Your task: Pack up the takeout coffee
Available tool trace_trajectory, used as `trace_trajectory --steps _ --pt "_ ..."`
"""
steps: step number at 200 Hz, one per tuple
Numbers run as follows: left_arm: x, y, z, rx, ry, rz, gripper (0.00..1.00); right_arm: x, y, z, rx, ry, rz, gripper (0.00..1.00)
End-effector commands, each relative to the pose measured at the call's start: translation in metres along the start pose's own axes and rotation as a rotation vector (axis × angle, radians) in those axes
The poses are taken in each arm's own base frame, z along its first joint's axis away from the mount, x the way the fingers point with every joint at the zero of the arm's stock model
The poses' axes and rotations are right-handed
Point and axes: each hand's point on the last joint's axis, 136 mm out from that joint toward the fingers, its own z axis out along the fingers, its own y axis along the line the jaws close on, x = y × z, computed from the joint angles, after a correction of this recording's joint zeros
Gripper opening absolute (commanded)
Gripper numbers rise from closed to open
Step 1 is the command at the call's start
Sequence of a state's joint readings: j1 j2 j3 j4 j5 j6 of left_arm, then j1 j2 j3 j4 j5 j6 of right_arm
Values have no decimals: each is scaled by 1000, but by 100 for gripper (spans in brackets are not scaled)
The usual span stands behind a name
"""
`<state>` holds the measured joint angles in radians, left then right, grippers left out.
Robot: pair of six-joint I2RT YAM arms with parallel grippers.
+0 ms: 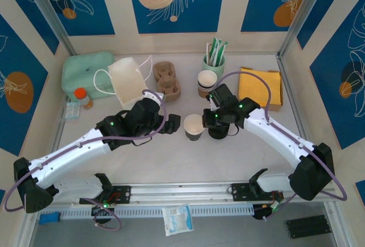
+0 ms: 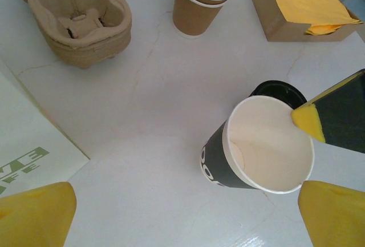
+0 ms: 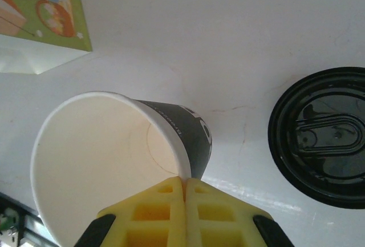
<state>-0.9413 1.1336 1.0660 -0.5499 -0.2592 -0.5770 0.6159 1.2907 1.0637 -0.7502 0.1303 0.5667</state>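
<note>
Paper cup (image 3: 114, 156), dark-sided, lidless: rim pinched in the closed right gripper (image 3: 184, 181). Black lid (image 3: 322, 136) flat on the table (image 1: 171, 161) just beside it. Left gripper (image 1: 171, 122) gapes wide, holding nothing.

I see a small paper cup (image 1: 193, 127) (image 2: 268, 144) (image 3: 102, 156), dark outside and white inside, lidless, empty, mouth up; the right gripper (image 3: 184, 181) pinches its rim wall between closed fingertips; its round black plastic lid (image 3: 322, 136) (image 2: 279, 92) lies flat just right of that gripper, beside the cup's base.
</note>
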Motion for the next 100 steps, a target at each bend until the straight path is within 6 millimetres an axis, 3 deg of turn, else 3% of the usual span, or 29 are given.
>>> trace_trajectory --steps 1,40,100 --pt "4 -7 7 28 9 -18 99 -2 -6 7 32 -22 8 0" --pt "7 -8 13 29 21 -21 99 6 -14 24 45 12 19 0" --pt "9 -10 19 30 32 -20 99 10 -20 33 61 28 28 3"
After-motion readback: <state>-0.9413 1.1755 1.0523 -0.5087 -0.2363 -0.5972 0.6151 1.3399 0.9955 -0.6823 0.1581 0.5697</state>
